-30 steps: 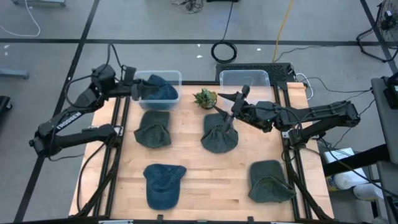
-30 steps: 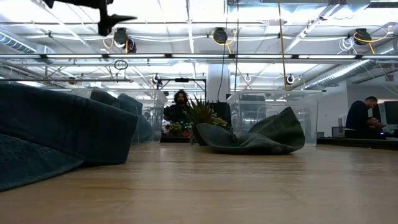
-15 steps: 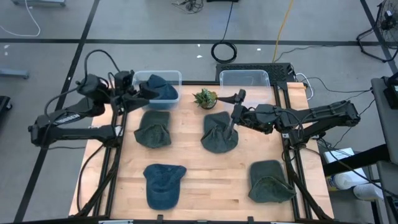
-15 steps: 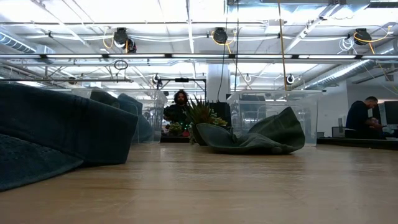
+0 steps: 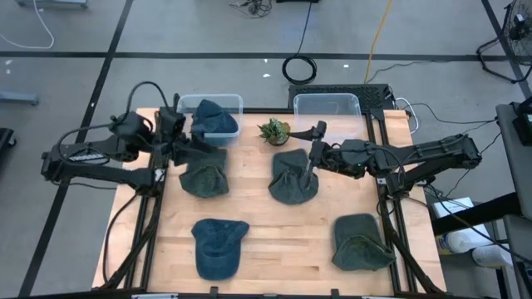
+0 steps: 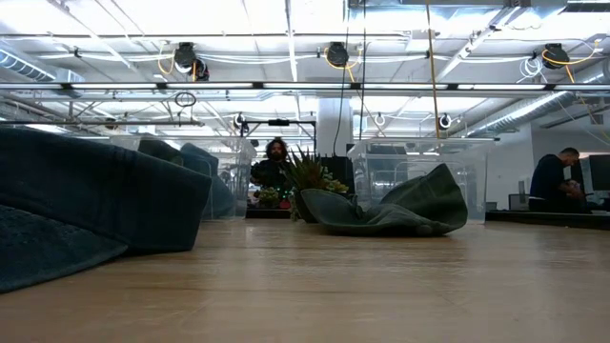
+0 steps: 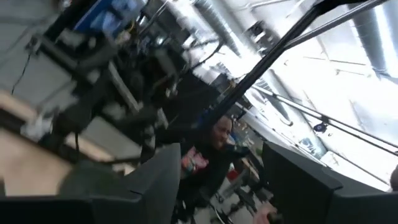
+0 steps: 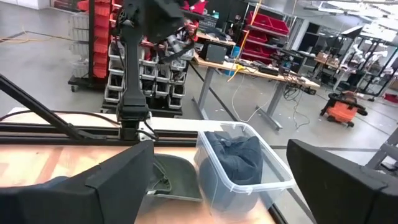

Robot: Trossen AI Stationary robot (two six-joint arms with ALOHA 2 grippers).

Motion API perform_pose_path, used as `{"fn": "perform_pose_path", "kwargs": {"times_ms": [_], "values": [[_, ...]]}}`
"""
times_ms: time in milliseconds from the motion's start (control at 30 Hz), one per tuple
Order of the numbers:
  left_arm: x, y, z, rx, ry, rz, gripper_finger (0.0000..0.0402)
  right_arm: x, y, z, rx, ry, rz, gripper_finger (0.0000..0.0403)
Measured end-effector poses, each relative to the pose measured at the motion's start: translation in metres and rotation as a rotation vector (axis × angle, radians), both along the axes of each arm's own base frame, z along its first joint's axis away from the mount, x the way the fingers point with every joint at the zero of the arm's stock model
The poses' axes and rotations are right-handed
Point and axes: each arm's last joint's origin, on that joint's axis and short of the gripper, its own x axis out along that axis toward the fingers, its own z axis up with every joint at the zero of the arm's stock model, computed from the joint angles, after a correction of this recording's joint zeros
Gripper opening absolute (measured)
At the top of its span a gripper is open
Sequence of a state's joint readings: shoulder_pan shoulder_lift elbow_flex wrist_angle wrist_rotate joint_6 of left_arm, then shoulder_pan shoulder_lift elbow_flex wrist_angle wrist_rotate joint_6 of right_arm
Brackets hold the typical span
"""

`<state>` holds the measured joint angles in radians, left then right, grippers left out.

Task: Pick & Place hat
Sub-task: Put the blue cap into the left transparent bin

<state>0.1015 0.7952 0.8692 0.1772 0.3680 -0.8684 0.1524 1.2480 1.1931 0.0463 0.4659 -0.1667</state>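
Observation:
A blue hat point(image 5: 212, 119) lies in the clear left bin point(image 5: 236, 101); it also shows in the right wrist view point(image 8: 235, 157). A dark green hat point(image 5: 204, 177) lies flat on the table just in front of that bin. Another dark green hat point(image 5: 293, 180) lies at the table's middle and shows crumpled in the low view point(image 6: 396, 211). My left gripper point(image 5: 198, 146) is open and empty over the near edge of the left bin and the first green hat's far edge. My right gripper point(image 5: 311, 151) is open wide and empty, above the middle hat.
A blue hat point(image 5: 218, 246) lies at the front left and a green hat point(image 5: 360, 242) at the front right. A clear bin point(image 5: 327, 105) stands at the back right, with a small potted plant point(image 5: 273, 129) between the two bins. People show in the room beyond the table.
My left gripper has drawn back from over the left bin and moved up and toward the table's near edge, turning toward the green hat in front of the bin. It has left the top of the low view. The hats have not moved.

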Motion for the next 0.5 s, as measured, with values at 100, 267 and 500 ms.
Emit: {"fn": "perform_pose_path", "kwargs": {"times_ms": [100, 267, 500], "values": [[0.002, -0.009, -0.005, -0.041, 0.067, -0.049, 0.0223, 0.0, 0.0, -0.002, -0.001, 0.019, 0.0, 0.0357], [0.002, -0.023, -0.013, -0.117, 0.175, -0.112, 0.022, 0.0, 0.001, -0.005, 0.046, 0.042, 0.04, 0.0357], [0.0, -0.041, -0.033, -0.246, 0.441, -0.209, 0.0215, 0.0, 0.001, -0.009, 0.109, 0.063, 0.106, 0.0357]]}}
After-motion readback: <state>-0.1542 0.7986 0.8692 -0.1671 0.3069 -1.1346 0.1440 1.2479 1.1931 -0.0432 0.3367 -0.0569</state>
